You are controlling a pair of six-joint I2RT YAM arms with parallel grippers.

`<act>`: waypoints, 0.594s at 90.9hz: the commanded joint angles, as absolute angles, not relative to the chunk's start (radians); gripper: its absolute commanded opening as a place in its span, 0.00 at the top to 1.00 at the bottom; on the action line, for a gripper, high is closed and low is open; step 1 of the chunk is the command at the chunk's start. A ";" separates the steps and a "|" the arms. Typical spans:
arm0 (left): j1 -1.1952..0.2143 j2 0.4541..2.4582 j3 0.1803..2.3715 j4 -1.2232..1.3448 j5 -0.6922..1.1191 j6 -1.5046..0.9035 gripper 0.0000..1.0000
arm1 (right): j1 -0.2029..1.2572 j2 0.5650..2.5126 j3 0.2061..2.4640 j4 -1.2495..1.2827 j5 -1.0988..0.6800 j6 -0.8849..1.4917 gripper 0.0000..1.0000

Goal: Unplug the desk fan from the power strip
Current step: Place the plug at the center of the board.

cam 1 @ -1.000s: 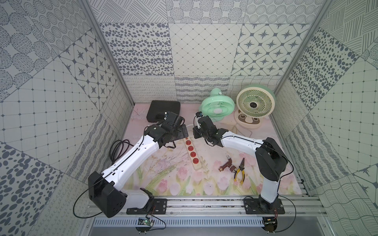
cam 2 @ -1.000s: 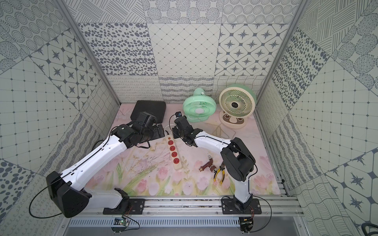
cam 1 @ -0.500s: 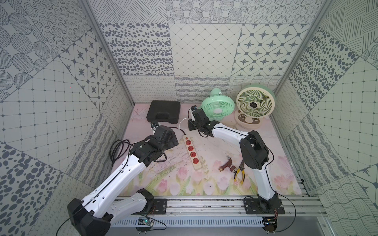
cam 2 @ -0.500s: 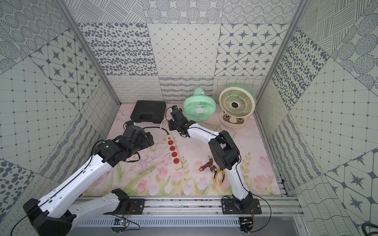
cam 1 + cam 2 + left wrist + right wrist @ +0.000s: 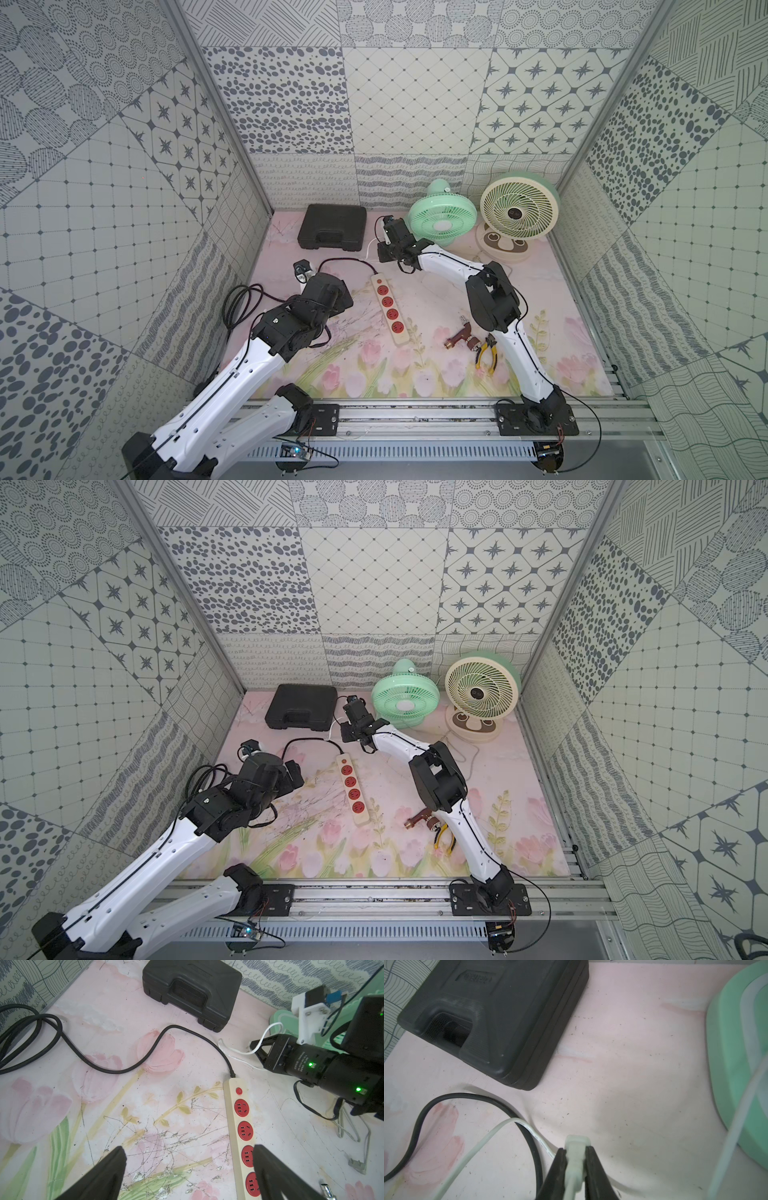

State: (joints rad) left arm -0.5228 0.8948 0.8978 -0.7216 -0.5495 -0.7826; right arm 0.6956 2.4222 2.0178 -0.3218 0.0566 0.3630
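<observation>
**On the pink mat: plug out of the strip, pinched in the right jaws**

Nearest the rail, the left gripper (image 5: 188,1150) hangs with its black fingers (image 5: 108,1174) spread wide and nothing between them. It is over the floral pink mat (image 5: 104,1105), just beside the cream-beige power strip (image 5: 388,309), a long bar whose four round red sockets look bare in both top views. Beyond the strip's button end and apart from it, the right gripper (image 5: 576,1153) is pinched narrow on a small white plastic plug (image 5: 577,1141). The plug sits close to the mat, between the black moulded plastic case (image 5: 332,226) and the mint-green round desk fan (image 5: 442,218).

The pull looks done; what seems left is setting the plug down. I would lower it onto bare mat away from the sockets, open the jaws fully, then lift straight off. The flat white cable (image 5: 483,1142) loops over the strip's black cord (image 5: 536,1163) and could drag it along.

The prongs are hidden behind the jaws. The white cable blurs across the green base, so I cannot tell whether it feeds this fan or the cream round fan (image 5: 517,208). From above, the left gripper's fingers are hard to make out under its wrist.
</observation>
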 commanded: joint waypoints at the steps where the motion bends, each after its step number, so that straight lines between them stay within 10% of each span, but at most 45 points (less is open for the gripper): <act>1: -0.525 0.896 0.892 -0.671 -0.559 -0.769 0.01 | 0.692 2.429 2.045 -0.343 0.070 0.355 0.71; 54: -0.525 0.929 0.949 -0.681 -0.537 -0.763 0.01 | 0.690 2.198 1.816 -0.357 0.093 0.330 0.24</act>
State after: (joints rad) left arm -0.5232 0.9146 0.9173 -0.6987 -0.5468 -0.7818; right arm 0.6933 2.2902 1.8606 -0.3759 0.0753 0.3424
